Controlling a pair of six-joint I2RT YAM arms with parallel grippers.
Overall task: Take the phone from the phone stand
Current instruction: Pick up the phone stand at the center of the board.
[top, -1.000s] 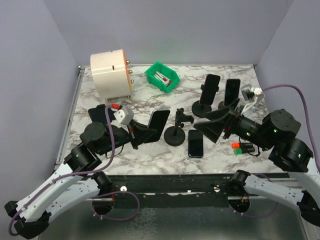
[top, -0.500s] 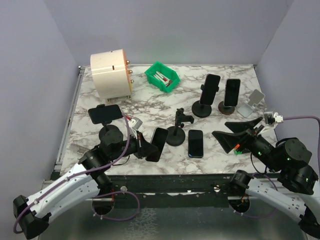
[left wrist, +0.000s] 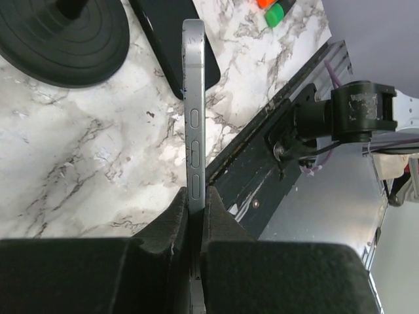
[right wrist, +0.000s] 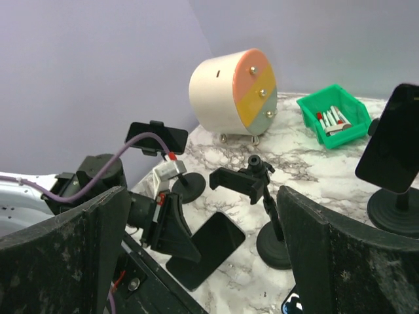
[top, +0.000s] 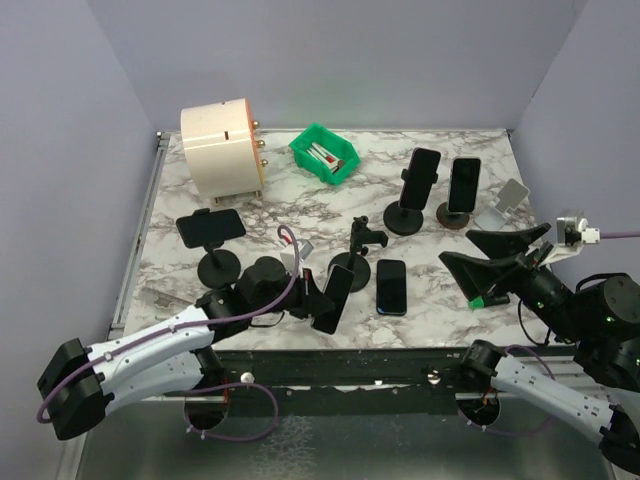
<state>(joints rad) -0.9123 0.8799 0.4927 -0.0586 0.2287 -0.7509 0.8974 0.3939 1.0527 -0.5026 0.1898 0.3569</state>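
While the phone (top: 333,298) sits pinched by one end between the fingers of the left gripper (top: 318,300), it is off the phone stand (top: 352,268) and tilted over the marble table (top: 300,200) near its front edge, just in front of the stand's round base. From the left wrist view the phone shows edge-on with its side buttons facing the camera, and both jaws are pressed flat against its two faces; whether its far end touches the table I cannot tell. The stand itself is upright with its clamp bare at the top of the stem. Just to the right of the stand's base a second phone (top: 391,285) lies flat on the marble, screen dark.

Farther right, the right gripper (top: 458,250) hangs above the table with its jaws spread wide and nothing between them, pointing back toward the middle of the scene. Below it at the table's front edge lies a green marker (top: 480,301).

At the left a third phone (top: 210,227) rides sideways in its own stand. Toward the back right, two more phones (top: 423,172) stand upright in holders side by side, with a small silver holder (top: 505,199) near them. Along the back sit a green bin (top: 324,153) with small items in it and a round cream drum (top: 220,148)
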